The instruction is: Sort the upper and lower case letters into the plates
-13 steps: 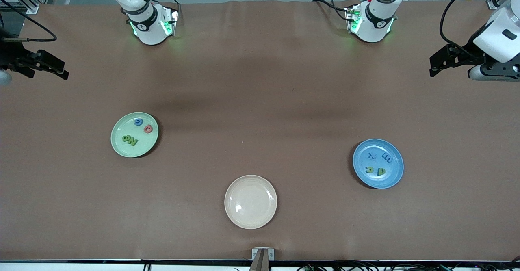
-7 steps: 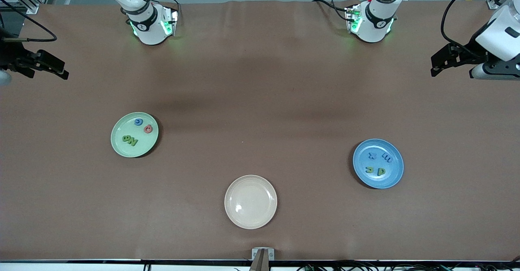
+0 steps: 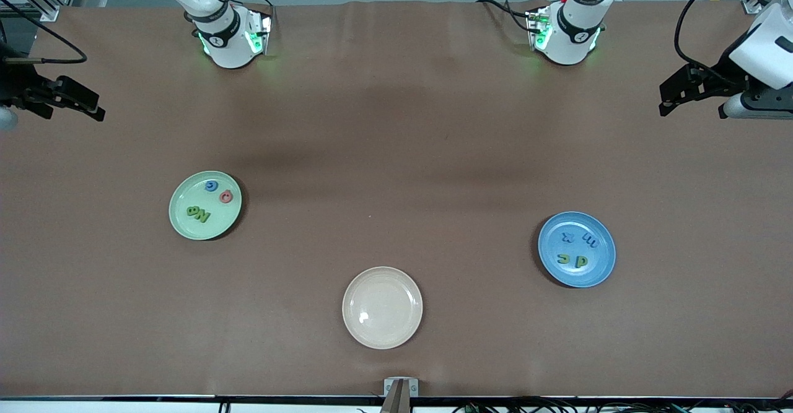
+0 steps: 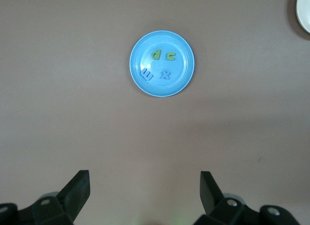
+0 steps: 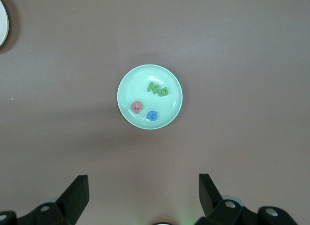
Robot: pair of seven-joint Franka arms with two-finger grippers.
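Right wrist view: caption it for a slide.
Open right tool high over the green plate holding N, B, Q, G.

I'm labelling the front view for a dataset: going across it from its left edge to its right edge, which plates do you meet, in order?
Pale green round plastic plate → cream-beige round plastic plate → medium blue round plastic plate.

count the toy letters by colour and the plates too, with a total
green letters: 4, N and B on the pale green plate, c and p on the blue plate
blue letters: 3, G, x, m
red letters: 1
plates: 3, counting the cream plate
total: 11
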